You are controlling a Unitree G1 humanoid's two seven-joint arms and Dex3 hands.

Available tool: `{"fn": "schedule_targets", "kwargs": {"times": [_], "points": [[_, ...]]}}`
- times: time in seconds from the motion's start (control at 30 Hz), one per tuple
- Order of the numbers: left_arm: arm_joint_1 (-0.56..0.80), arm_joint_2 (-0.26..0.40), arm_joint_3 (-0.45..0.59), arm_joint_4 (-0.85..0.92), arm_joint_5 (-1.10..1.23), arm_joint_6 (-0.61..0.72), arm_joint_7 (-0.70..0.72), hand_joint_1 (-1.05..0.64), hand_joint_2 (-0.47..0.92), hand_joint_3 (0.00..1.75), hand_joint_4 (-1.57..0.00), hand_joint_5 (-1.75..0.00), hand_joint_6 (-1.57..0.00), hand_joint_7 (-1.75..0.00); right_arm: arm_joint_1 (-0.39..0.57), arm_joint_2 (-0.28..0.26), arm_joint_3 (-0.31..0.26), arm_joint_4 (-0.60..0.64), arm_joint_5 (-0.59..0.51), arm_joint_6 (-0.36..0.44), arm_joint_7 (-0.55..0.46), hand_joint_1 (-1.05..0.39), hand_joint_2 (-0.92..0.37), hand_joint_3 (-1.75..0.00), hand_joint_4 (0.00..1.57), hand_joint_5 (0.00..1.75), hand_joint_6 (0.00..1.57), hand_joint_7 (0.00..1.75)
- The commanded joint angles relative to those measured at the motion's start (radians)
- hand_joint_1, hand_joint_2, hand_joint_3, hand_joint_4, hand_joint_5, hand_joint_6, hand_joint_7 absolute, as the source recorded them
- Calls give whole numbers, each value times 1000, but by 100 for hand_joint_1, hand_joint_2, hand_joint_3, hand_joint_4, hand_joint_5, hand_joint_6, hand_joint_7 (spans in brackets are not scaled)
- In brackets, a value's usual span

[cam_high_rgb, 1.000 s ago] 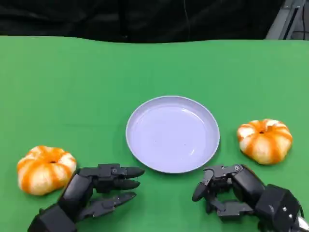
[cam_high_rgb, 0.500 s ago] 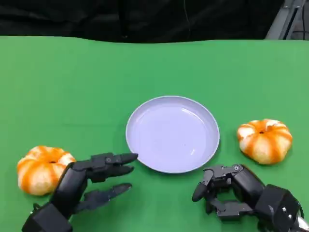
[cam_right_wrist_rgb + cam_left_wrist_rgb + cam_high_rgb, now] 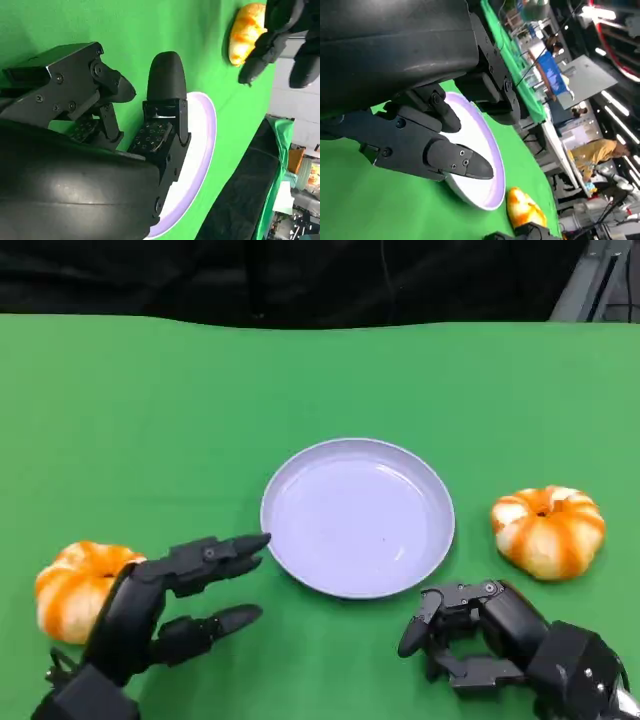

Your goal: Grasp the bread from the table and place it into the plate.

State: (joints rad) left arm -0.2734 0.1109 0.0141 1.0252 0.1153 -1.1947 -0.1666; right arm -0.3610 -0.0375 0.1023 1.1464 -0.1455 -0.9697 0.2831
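Bread (image 3: 78, 587), an orange-and-white pumpkin-shaped roll, lies on the green table (image 3: 150, 420) at the near left, just beside and partly hidden behind the left hand (image 3: 160, 605). That hand is open and holds nothing, its fingers spread apart and reaching toward the lavender plate (image 3: 357, 516) at the middle. A second roll (image 3: 548, 530) lies right of the plate, apart from its rim. Nearer the robot, the right hand (image 3: 480, 638) rests low with its fingers curled in around nothing.
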Motion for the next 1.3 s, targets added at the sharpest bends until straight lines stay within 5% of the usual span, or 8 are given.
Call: {"fn": "schedule_targets", "kwargs": {"times": [0.03, 0.37, 0.6, 1.3], "points": [[30, 53, 19, -59, 117, 8, 131, -57, 92, 5, -74, 0, -73, 0, -8, -8, -2, 2, 0, -2, -6, 18, -63, -93, 98, 129, 101, 90], [64, 155, -11, -202, 450, 146, 493, -71, 92, 12, -62, 0, -64, 0, -8, -8, -4, 4, 7, -3, 3, 17, -61, -97, 99, 130, 102, 91], [91, 232, -82, -319, 636, 359, 678, -79, 92, 20, -55, 0, -61, 0, -7, -9, -3, 2, 4, 2, 0, 15, -60, -98, 99, 129, 101, 90], [141, 302, -197, -503, 697, 818, 709, -92, 92, 24, -29, 0, -59, 0, -6, -12, 1, 0, 2, 3, -1, 18, -61, -97, 98, 129, 102, 88]]}}
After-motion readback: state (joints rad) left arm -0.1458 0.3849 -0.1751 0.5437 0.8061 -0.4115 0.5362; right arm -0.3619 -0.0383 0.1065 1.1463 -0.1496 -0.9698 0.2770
